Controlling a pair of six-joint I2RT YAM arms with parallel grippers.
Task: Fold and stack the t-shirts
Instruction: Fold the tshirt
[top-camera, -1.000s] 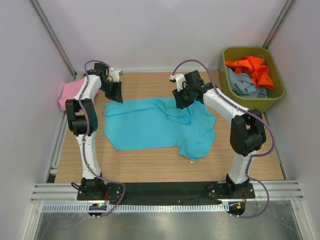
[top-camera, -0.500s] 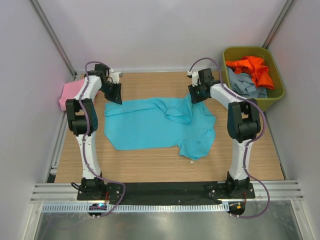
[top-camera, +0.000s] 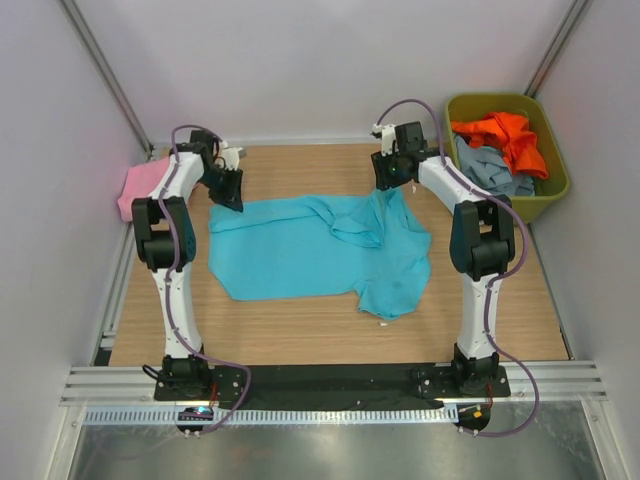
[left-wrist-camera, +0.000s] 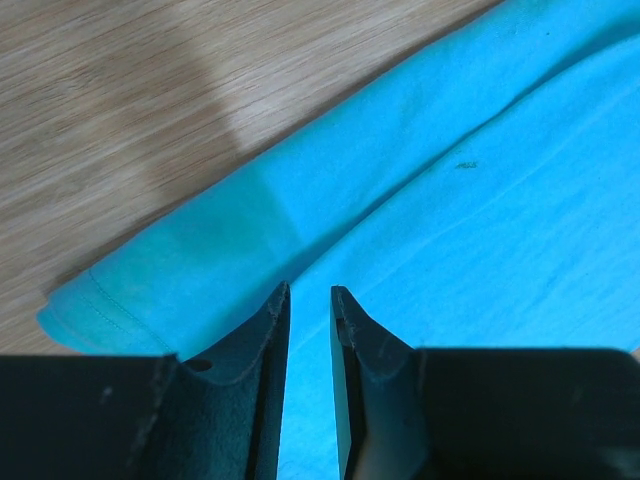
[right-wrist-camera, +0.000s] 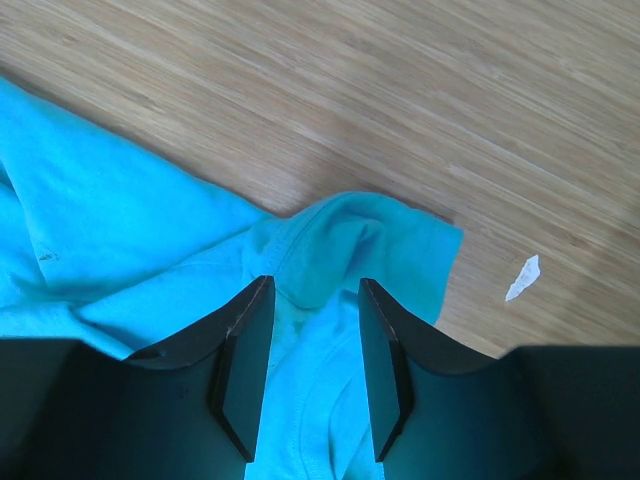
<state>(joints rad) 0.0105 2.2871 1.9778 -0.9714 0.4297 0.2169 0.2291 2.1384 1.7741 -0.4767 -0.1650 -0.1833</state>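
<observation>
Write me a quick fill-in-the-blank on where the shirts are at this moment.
The t-shirt spread across the table is ___. The olive-green bin holds a grey-blue shirt and an ___ one. The pink shirt lies at the table's ___ edge.
Missing words: turquoise; orange; left.

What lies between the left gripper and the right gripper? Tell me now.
The far edge of the turquoise t-shirt, spread on the wooden table; the top external view shows it.
</observation>
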